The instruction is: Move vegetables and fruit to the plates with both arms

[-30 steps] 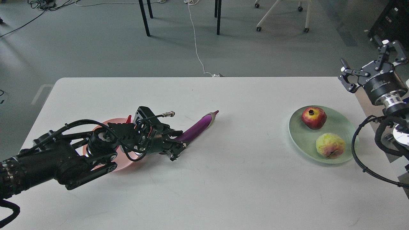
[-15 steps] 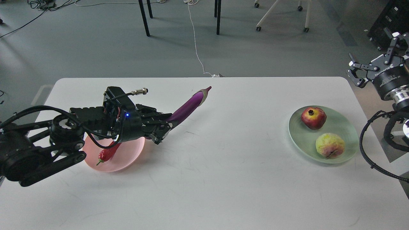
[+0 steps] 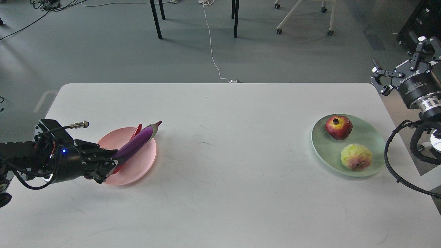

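Gripping the purple eggplant [image 3: 137,144] by its lower end, the left gripper [image 3: 109,164] sits at the near-left edge of the pink plate [image 3: 143,164], its jaws pinching the vegetable. In the head view, the only view, the eggplant slants up and to the right across the plate, its greyish-pink stem cap reaching past the far rim. Whether its body touches the plate or is just above it, I cannot tell. The red chili pepper [image 3: 136,131] lies on the same plate, mostly hidden behind the eggplant, with only its red tip showing at the far side and a sliver near the gripper.

Across the white table [image 3: 220,193], well apart on the right, the mint green plate [image 3: 370,136] holds the pomegranate [image 3: 338,127] at the back and the yellow-green fruit [image 3: 356,157] in front, close but not touching. The right gripper [image 3: 403,67] hangs above the table's far right corner, away from that plate, its fingers spread and holding nothing.
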`<state>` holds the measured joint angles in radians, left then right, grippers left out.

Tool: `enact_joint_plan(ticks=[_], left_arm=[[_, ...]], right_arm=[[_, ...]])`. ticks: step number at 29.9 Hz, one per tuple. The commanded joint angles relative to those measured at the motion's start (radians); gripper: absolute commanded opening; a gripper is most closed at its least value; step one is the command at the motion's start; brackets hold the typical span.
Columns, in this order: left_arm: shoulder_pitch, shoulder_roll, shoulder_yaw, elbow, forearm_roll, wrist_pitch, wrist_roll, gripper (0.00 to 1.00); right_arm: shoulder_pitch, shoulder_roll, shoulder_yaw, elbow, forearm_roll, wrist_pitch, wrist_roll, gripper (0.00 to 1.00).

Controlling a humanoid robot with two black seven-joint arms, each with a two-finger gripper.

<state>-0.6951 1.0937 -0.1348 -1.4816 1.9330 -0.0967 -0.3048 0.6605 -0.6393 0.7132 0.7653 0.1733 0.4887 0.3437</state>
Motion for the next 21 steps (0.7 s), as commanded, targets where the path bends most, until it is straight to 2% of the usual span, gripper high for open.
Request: enact_joint_plan(ticks=[1,5,9,17,21], left_arm=[[0.000,-0.015,0.007,0.015,-0.003,0.003,0.007,0.61],[0.000,-0.021,-0.002,0.021,-0.008,0.008,0.000,0.77],[-0.013,-0.018,-0.017,0.021,-0.104,0.028,-0.007,0.85],[-0.056,-0.025,-0.156,0.023,-0.419,0.018,-0.005,0.86],[-0.098,-0.128,-0.241,0.079,-0.587,0.018,0.001,0.86]], right_arm=[[0.001,-0.006,0.000,0.000,0.000,0.000,0.000,0.99],[0.002,-0.008,0.002,-0.001,0.000,0.000,0.000,0.99],[0.002,-0.008,0.003,-0.001,0.000,0.000,0.000,0.99],[0.030,-0.006,0.012,-0.015,0.000,0.000,0.001,0.99],[0.051,-0.003,0.032,-0.030,0.002,0.000,0.006,0.99]])
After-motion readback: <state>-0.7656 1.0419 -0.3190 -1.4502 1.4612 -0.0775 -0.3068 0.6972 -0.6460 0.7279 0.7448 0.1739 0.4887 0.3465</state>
